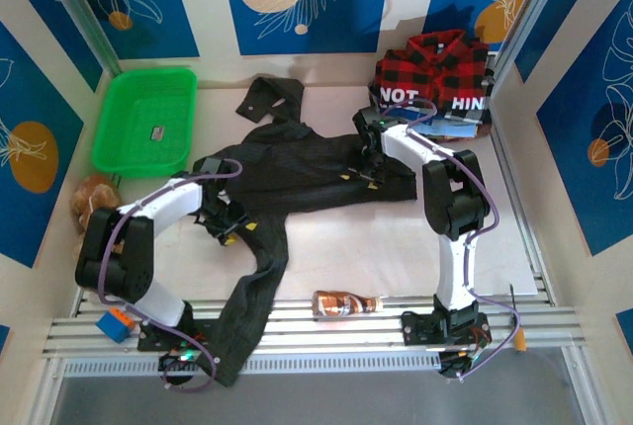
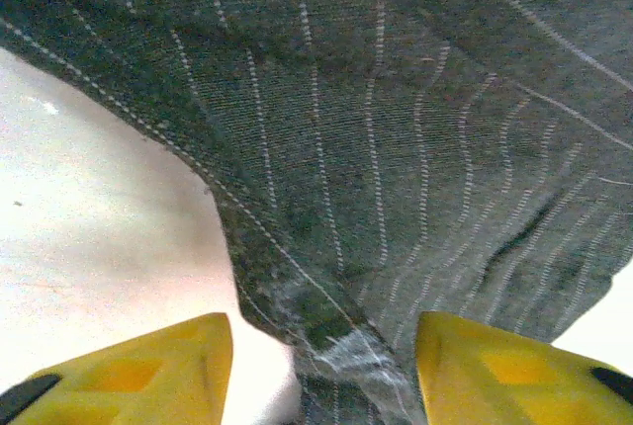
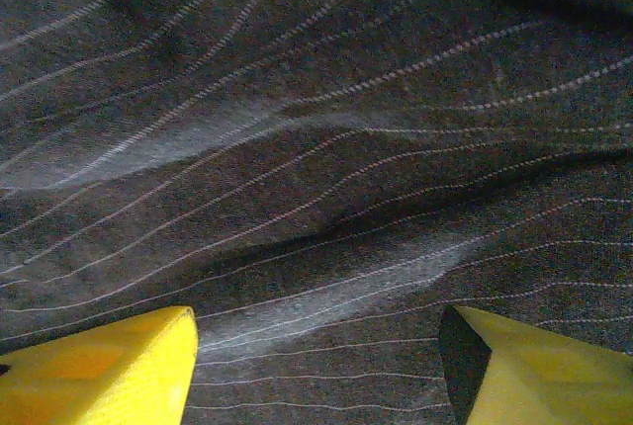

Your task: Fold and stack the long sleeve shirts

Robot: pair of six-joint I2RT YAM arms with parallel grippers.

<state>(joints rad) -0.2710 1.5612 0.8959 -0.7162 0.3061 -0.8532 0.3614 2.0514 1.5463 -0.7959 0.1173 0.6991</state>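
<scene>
White counter (image 1: 396, 247) w/ charcoal shirt (image 1: 297, 173) sprawled across the middle
L gripper (image 2: 321, 331) open, shirt edge between its fingers; R gripper (image 3: 316, 321) open over the body; plaid shirt (image 1: 435, 64) folded back right.

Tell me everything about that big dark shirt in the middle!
The dark striped shirt is charcoal woven cloth with thin pale stripes. It lies unfolded and rumpled across the white table. One sleeve reaches toward the far wall. The other trails over the near rail between the arm bases. The left tool is at the shirt's near edge, with a bunched bit of cloth between its open fingers. The right tool stands open close over the shirt's right side.
</scene>
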